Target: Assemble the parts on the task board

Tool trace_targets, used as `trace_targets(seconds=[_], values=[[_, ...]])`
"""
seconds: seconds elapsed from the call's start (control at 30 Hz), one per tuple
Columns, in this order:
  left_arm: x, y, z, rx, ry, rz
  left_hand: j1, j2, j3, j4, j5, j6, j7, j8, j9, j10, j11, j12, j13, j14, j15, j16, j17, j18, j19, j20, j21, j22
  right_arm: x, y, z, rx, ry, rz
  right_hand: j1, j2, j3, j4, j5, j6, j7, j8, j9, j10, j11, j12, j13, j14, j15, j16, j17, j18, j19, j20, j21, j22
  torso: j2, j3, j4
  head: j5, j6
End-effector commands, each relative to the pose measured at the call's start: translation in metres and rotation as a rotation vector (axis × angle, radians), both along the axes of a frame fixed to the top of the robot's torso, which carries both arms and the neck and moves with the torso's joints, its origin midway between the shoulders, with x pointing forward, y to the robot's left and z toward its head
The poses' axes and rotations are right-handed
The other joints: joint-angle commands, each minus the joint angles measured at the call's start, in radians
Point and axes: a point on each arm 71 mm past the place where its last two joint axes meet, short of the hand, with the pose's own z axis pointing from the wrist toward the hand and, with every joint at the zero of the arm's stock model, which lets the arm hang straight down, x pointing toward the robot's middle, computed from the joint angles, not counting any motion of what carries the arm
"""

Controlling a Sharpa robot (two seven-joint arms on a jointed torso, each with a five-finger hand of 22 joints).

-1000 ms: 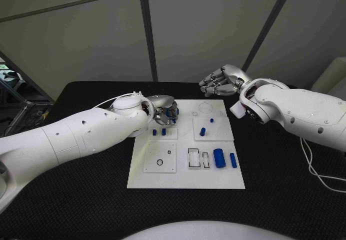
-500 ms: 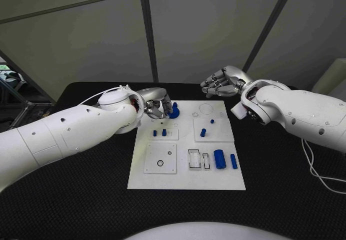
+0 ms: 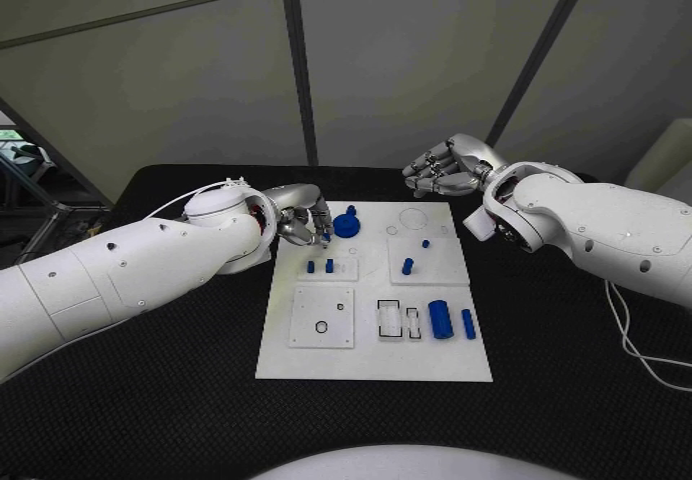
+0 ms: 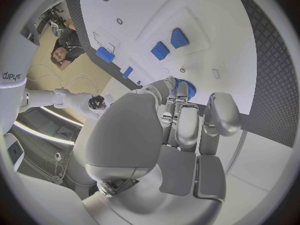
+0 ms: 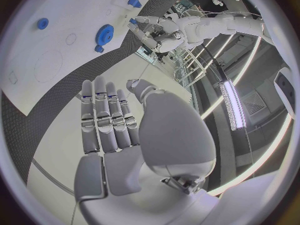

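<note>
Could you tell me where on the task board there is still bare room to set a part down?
The task board is bare along its near strip, below the blue cylinders and slots. The far-left corner is crowded: the left robot hand holds a small blue peg beside the blue gear there, with blue pegs just below.

Head camera high, looking down on the whole task board point(image 3: 372, 366), left wrist camera close behind its hand, facing the board's far left corner, right wrist camera behind its hand, both sharing the blue gear point(image 3: 346, 224) there

The left hand point(image 3: 306, 224) has its fingers curled inward, the arm reaching in low; the right hand point(image 3: 447, 166) hangs raised, fingers loosely bent
</note>
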Motion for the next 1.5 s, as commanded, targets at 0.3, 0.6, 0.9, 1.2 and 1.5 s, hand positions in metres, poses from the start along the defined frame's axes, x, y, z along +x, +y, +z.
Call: trace_targets(seconds=[0.3, 0.6, 0.9, 1.2, 1.5], values=[[0.003, 0.007, -0.011, 0.016, 0.048, 0.027, -0.011, 0.003, 0.005, -0.001, -0.001, 0.008, -0.001, -0.006, -0.001, 0.007, 0.0, -0.005, 0.001, -0.001, -0.001, 0.005, -0.002, 0.011, 0.001, 0.003, 0.005, 0.001, -0.001, 0.001, 0.001, 0.0, -0.008, 0.011, -0.009, 0.003, 0.005, 0.002, -0.002, 0.001, 0.004, -0.003, 0.001, -0.002, -0.003, 0.004, -0.002, -0.004, -0.001, -0.001, -0.001, 0.017, 0.002, 0.005, -0.007, -0.001, 0.001, 0.0005, 0.0004, -0.002, -0.002], [0.004, 0.006, -0.013, 0.019, 0.054, 0.031, -0.012, 0.003, 0.006, -0.001, -0.001, 0.01, -0.002, -0.007, -0.001, 0.009, 0.0, -0.006, 0.002, -0.001, -0.001, 0.005, -0.004, 0.011, 0.001, 0.003, 0.006, 0.002, -0.001, 0.001, 0.001, 0.0, -0.008, 0.012, -0.009, 0.003, 0.005, 0.002, -0.002, 0.001, 0.004, -0.003, 0.001, -0.002, -0.003, 0.004, -0.002, -0.004, -0.001, -0.001, -0.001, 0.017, 0.002, 0.005, -0.007, -0.001, 0.001, 0.0005, -0.0004, -0.001, -0.003], [0.003, 0.004, -0.013, 0.019, 0.057, 0.022, -0.012, 0.003, 0.006, -0.001, -0.001, 0.01, -0.002, -0.007, -0.001, 0.009, 0.0, -0.006, 0.002, -0.001, -0.001, 0.005, -0.004, 0.011, 0.001, 0.003, 0.006, 0.002, -0.001, 0.002, 0.001, 0.0, -0.008, 0.014, -0.009, 0.004, 0.007, 0.001, -0.003, 0.002, 0.004, -0.003, 0.001, -0.002, -0.003, 0.004, -0.002, -0.005, -0.001, -0.001, -0.002, 0.017, 0.002, 0.005, -0.008, -0.002, 0.001, 0.0009, -0.0001, 0.0, -0.004], [0.003, 0.0, -0.014, 0.019, 0.061, 0.017, -0.013, 0.004, 0.007, -0.005, -0.001, 0.015, -0.003, -0.008, -0.002, 0.016, -0.002, -0.007, 0.003, -0.002, -0.002, 0.005, -0.005, 0.011, 0.002, 0.003, 0.009, 0.005, -0.001, 0.002, 0.001, 0.001, -0.008, 0.015, -0.009, 0.004, 0.007, 0.001, -0.003, 0.002, 0.004, -0.003, 0.001, -0.002, -0.003, 0.004, -0.002, -0.005, -0.001, -0.001, -0.002, 0.017, 0.002, 0.005, -0.008, -0.002, 0.002, 0.0006, -0.0007, -0.001, -0.004], [0.004, 0.0, -0.017, 0.037, 0.081, 0.027, -0.018, 0.003, 0.006, -0.004, -0.002, 0.015, -0.004, -0.01, -0.002, 0.017, -0.002, -0.009, 0.004, -0.005, -0.003, 0.002, -0.012, 0.011, 0.001, 0.003, 0.007, 0.004, -0.001, 0.001, 0.001, -0.005, -0.003, 0.013, -0.01, 0.004, 0.007, 0.001, -0.003, 0.002, 0.004, -0.003, 0.001, -0.002, -0.003, 0.004, -0.002, -0.005, -0.001, -0.001, -0.002, 0.017, 0.002, 0.005, -0.008, -0.002, 0.002, 0.0006, -0.0004, -0.004, -0.005]])
